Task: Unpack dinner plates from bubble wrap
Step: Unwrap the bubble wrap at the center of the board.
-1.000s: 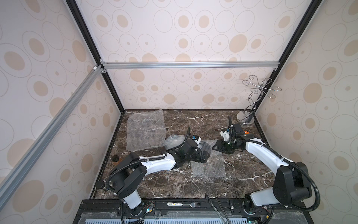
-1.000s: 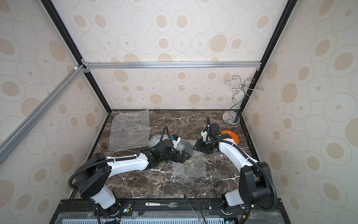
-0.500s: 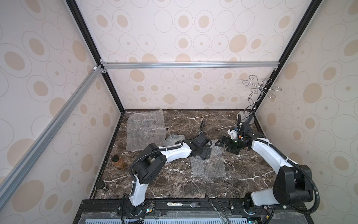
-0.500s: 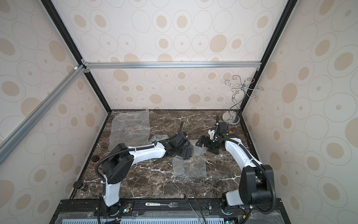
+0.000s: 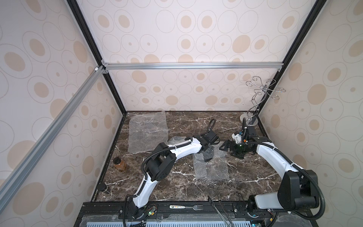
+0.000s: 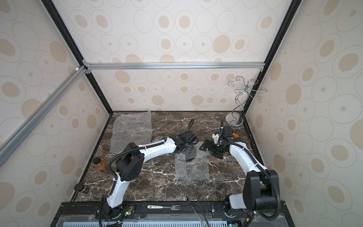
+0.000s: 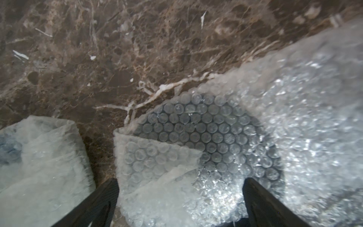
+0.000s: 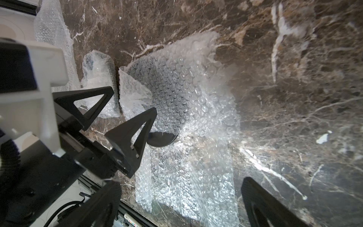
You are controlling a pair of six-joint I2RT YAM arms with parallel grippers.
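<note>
A dark grey dinner plate (image 8: pixel 167 94) lies in the middle of the table under a sheet of bubble wrap (image 5: pixel 212 169). Only a bit of the plate's rim (image 8: pixel 161 140) shows bare. My left gripper (image 7: pixel 182 196) is open over the wrapped plate (image 7: pixel 206 127); it shows in a top view (image 5: pixel 208 154) and in the right wrist view (image 8: pixel 133 100). My right gripper (image 8: pixel 181 180) (image 5: pixel 225 146) is open and empty over the right edge of that sheet, just right of the left gripper. An orange plate (image 6: pixel 235 135) peeks out behind the right wrist.
A second crumpled bubble-wrap bundle (image 5: pixel 173 140) sits left of the left gripper. A flat sheet (image 5: pixel 147 131) lies at the back left. A chrome wire stand (image 5: pixel 249 120) fills the back right corner. An amber jar (image 5: pixel 119 163) and a dark-lidded jar (image 5: pixel 104 189) stand by the left edge.
The left arm's elbow has lifted and swung to the right, with its gripper staying over the wrapped plate. The right gripper's jaws have spread wider.
</note>
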